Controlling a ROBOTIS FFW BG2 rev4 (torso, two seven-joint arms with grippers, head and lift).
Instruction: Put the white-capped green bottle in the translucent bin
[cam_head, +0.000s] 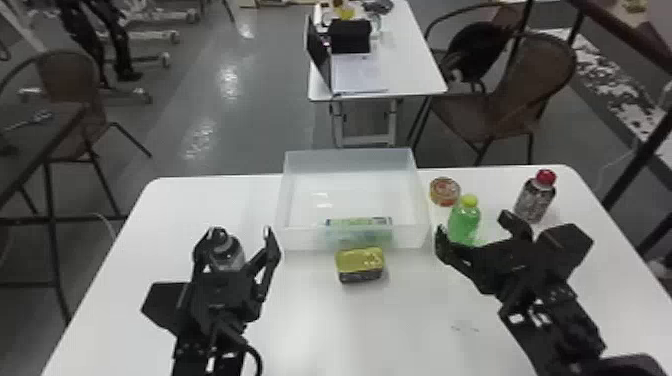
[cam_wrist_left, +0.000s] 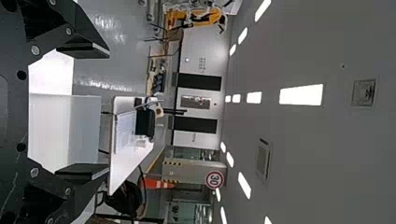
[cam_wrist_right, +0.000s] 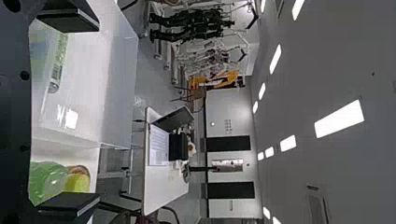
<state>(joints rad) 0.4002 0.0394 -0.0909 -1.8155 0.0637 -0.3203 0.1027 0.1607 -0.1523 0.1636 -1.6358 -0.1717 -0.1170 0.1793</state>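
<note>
On the left of the white surface, the left pincer stands wide, with nothing between its two fingers in its own wrist view. Beside it in the head view is what looks like one grey bottle, partly hidden by that pincer.

Next comes one translucent bin, and inside it one long green package lies flat, its long axis running left to right near the front wall. Just in front of the bin sits one rectangular tin with a yellow top, and just off the bin's right side, towards the back, is one round tin, making two tins.

The one green bottle is on the surface to the right of the bin, outside it, upright, long axis vertical and cap upward; the cap looks yellow-green rather than white. The right pincer is spread wide just beside this bottle and is not gripping it.

Farthest right, one dark bottle stands upright, its red cap on top.
</note>
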